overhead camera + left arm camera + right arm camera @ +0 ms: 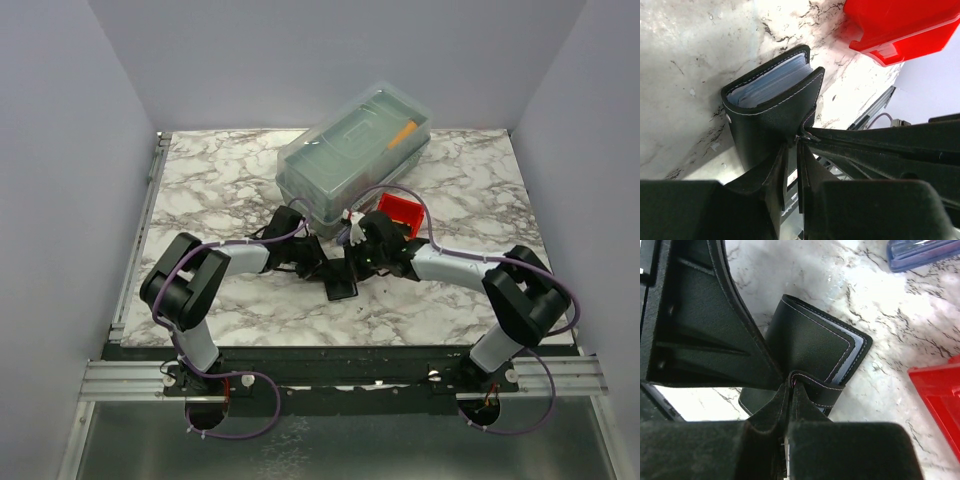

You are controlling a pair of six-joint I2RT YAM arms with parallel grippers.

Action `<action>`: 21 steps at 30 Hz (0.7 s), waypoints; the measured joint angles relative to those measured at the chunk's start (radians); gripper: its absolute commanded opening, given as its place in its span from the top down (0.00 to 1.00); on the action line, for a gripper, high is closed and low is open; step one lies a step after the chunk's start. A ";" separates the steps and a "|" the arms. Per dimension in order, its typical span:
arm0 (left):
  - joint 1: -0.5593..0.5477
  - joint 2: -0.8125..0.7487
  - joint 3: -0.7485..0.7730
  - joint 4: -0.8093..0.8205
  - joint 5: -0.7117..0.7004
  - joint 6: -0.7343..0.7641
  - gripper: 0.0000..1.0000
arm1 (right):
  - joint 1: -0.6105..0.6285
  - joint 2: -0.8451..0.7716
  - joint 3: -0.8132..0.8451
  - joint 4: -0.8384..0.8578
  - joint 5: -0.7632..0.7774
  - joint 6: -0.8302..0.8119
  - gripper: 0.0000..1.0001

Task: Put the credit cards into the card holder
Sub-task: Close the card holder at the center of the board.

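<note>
My left jaws are pressed together on the black card holder (770, 120), pinching the stitched edge of one cover at its near corner. My right jaws are clamped on the same holder, nipping a narrow stitched fold of leather at that corner, so the two sets of fingers meet almost tip to tip. From above, my left arm (190, 285) and right arm (520, 295) reach inward from either side and converge over the middle of the marble counter (220, 190), with the holder a small dark shape between and just in front of them. The holder is partly open: its two covers stand a little apart, open at the edge on the far side from my left wrist camera, with white stitching along each edge. Between the covers sits a stack of pale bluish leaves, but I cannot tell from either wrist view whether these are empty sleeves or hold credit cards. The red bin (895, 27) lies just beyond the holder, close to my right wrist and apart from the leather. Behind the bin and touching nothing I hold is the clear lidded box (355, 150), set at an angle on the counter, with an orange object (403, 133) showing through its lid.
</note>
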 measured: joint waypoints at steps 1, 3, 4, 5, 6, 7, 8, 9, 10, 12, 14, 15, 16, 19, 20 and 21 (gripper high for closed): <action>0.003 0.000 -0.001 0.000 0.006 0.003 0.81 | -0.013 0.001 -0.014 0.027 -0.033 0.002 1.00; 0.008 0.000 -0.004 0.001 0.010 0.007 0.85 | -0.046 0.006 -0.040 0.080 -0.107 0.007 1.00; 0.009 -0.002 -0.005 0.001 0.011 0.008 0.86 | -0.063 0.010 -0.051 0.107 -0.146 0.011 1.00; 0.010 -0.003 -0.009 0.003 0.011 0.010 0.86 | -0.079 0.014 -0.064 0.134 -0.185 0.016 1.00; 0.011 -0.004 -0.012 0.005 0.011 0.011 0.85 | -0.093 0.016 -0.076 0.160 -0.217 0.020 1.00; 0.011 -0.004 -0.014 0.008 0.011 0.013 0.85 | -0.105 0.018 -0.089 0.183 -0.243 0.024 1.00; 0.011 -0.004 -0.015 0.010 0.011 0.013 0.83 | -0.115 0.020 -0.099 0.206 -0.266 0.026 1.00; 0.011 -0.004 -0.015 0.011 0.012 0.013 0.81 | -0.125 0.022 -0.109 0.225 -0.288 0.026 1.00; 0.013 -0.006 -0.016 0.011 0.016 0.016 0.79 | -0.133 0.024 -0.118 0.244 -0.307 0.028 1.00; 0.013 -0.011 -0.018 0.011 0.024 0.018 0.74 | -0.144 0.027 -0.132 0.273 -0.336 0.029 1.00; 0.015 -0.021 -0.019 0.002 0.027 0.026 0.73 | -0.150 0.034 -0.143 0.295 -0.371 0.033 1.00; 0.020 -0.031 -0.022 -0.008 0.027 0.031 0.73 | -0.151 0.038 -0.148 0.304 -0.394 0.036 1.00; 0.024 -0.043 -0.025 -0.016 0.027 0.037 0.73 | -0.153 0.043 -0.154 0.309 -0.423 0.041 1.00; 0.042 -0.063 -0.025 -0.021 0.026 0.051 0.69 | -0.158 0.055 -0.163 0.308 -0.500 0.050 1.00; 0.049 -0.066 -0.027 -0.022 0.026 0.054 0.67 | -0.163 0.058 -0.165 0.306 -0.515 0.051 0.99; 0.057 -0.067 -0.029 -0.023 0.026 0.056 0.66 | -0.169 0.061 -0.165 0.303 -0.533 0.051 0.97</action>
